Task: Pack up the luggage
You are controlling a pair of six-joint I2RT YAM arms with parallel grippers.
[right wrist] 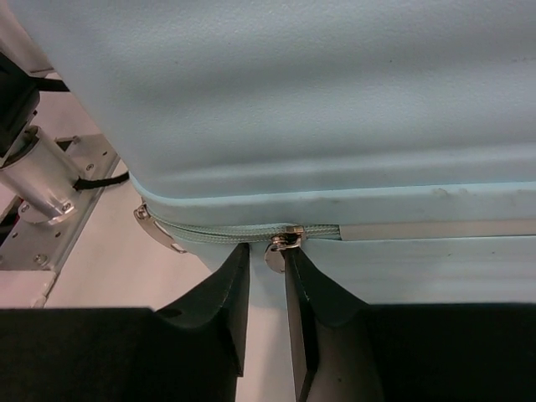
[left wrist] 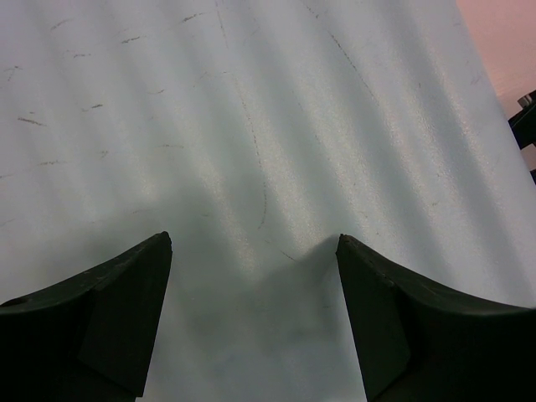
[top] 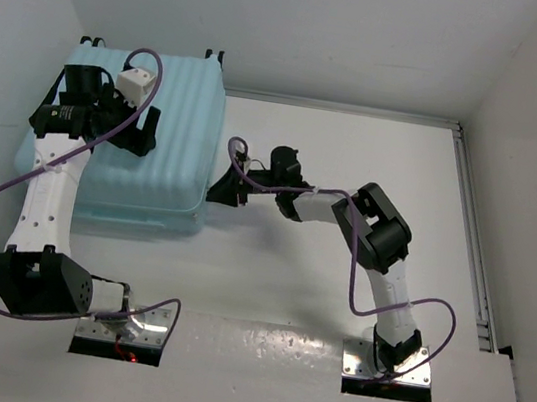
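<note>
The luggage (top: pixel 158 159) is a pale light-blue ribbed suitcase lying closed at the table's left. My left gripper (top: pixel 144 130) is open over the lid; in the left wrist view its gripper (left wrist: pixel 254 241) has the jaws wide apart just above the scratched shell (left wrist: pixel 251 126). My right gripper (top: pixel 222 186) is at the suitcase's right side near the front corner. In the right wrist view its gripper (right wrist: pixel 266 249) has the jaws narrowly apart around the round metal zipper pull (right wrist: pixel 275 255). The pull rests against the right finger, with a small gap to the left one. The zipper seam (right wrist: pixel 218 229) looks closed to the left of the slider.
A second metal tab (right wrist: pixel 155 230) hangs at the suitcase corner. The suitcase wheels (top: pixel 214 54) point to the back wall. White walls stand close at the left and back. A metal rail (top: pixel 472 262) runs along the table's right edge. The left arm's base (right wrist: pixel 42 193) shows beyond the corner.
</note>
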